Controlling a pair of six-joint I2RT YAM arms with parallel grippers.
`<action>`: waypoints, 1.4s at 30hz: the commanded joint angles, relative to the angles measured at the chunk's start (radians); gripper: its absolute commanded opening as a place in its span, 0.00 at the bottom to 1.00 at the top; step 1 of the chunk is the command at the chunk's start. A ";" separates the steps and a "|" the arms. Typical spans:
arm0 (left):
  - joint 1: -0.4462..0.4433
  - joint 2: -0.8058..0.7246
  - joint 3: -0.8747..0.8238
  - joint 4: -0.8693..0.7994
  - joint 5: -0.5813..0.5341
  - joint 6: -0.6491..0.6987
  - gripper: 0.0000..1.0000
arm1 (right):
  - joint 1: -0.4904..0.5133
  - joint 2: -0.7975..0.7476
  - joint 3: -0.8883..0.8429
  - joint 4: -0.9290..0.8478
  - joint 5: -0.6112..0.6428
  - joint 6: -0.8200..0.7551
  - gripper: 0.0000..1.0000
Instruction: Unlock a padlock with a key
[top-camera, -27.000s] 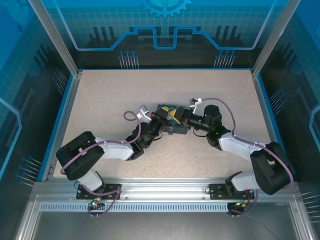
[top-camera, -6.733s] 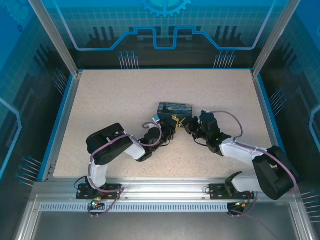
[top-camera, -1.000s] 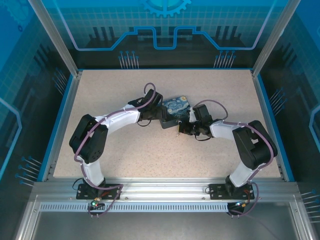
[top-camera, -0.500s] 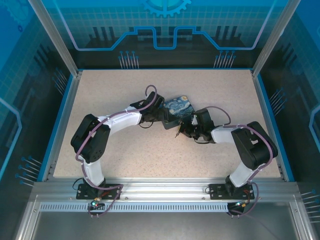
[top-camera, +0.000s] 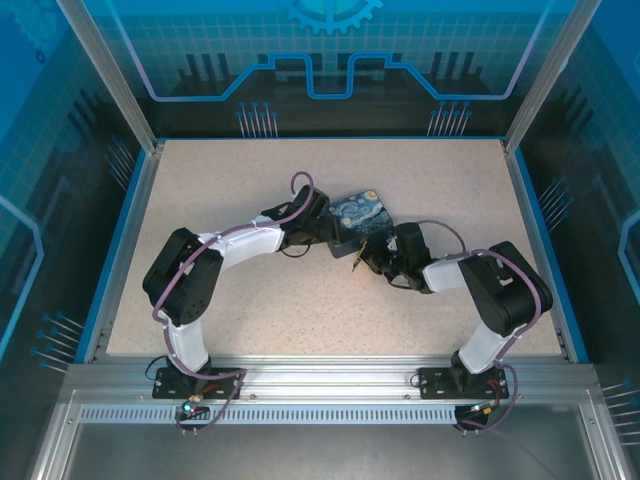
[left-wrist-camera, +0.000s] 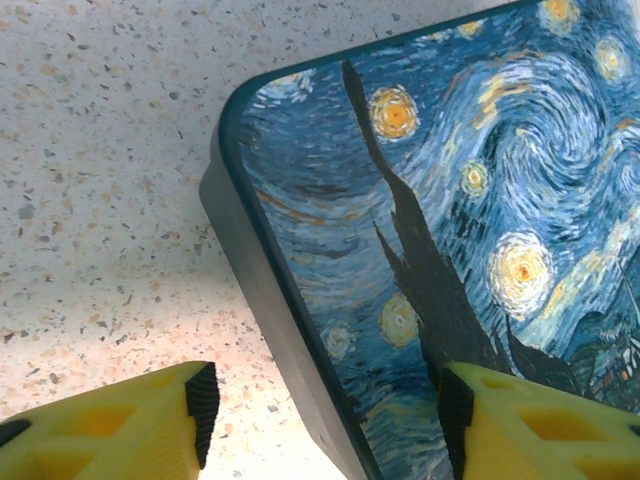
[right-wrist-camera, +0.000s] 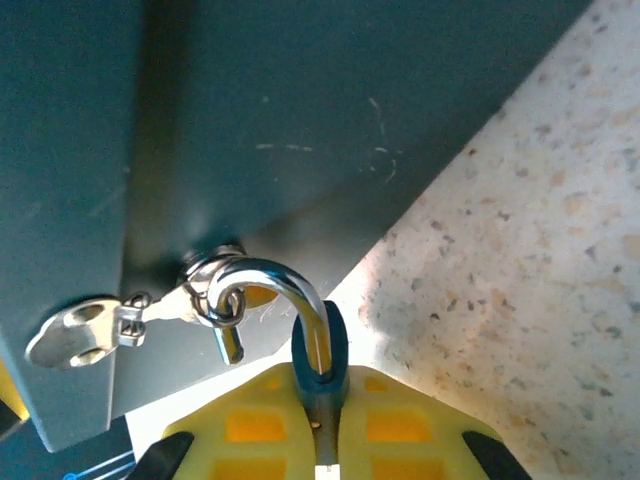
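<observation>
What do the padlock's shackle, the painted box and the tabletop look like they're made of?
Padlock: shackle looks like polished steel, bright with sharp glints; body dark, coating unclear.
Box: glossy Starry Night print on the lid, smooth dark sides with fine scratches, probably tin or plastic.
Tabletop: speckled matte beige, likely laminate or stone composite.

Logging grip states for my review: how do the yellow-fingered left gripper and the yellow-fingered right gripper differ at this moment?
The left gripper stands open; the right gripper is shut. The left gripper clamps nothing, its fingers set either side of an edge of the Starry-Night-printed box; the right gripper pinches the small dark padlock with a silver shackle. Both have yellow fingers and sit close to the box.
</observation>
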 joint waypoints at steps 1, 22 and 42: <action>-0.002 0.072 -0.050 -0.121 -0.002 0.004 0.57 | -0.037 0.018 -0.003 0.043 0.059 0.046 0.00; -0.002 0.118 -0.015 -0.155 0.024 0.014 0.47 | -0.307 0.097 0.270 -0.357 -0.249 -0.333 0.00; -0.001 0.165 0.128 -0.212 0.027 0.052 0.66 | -0.305 0.097 0.162 -0.424 -0.278 -0.458 0.00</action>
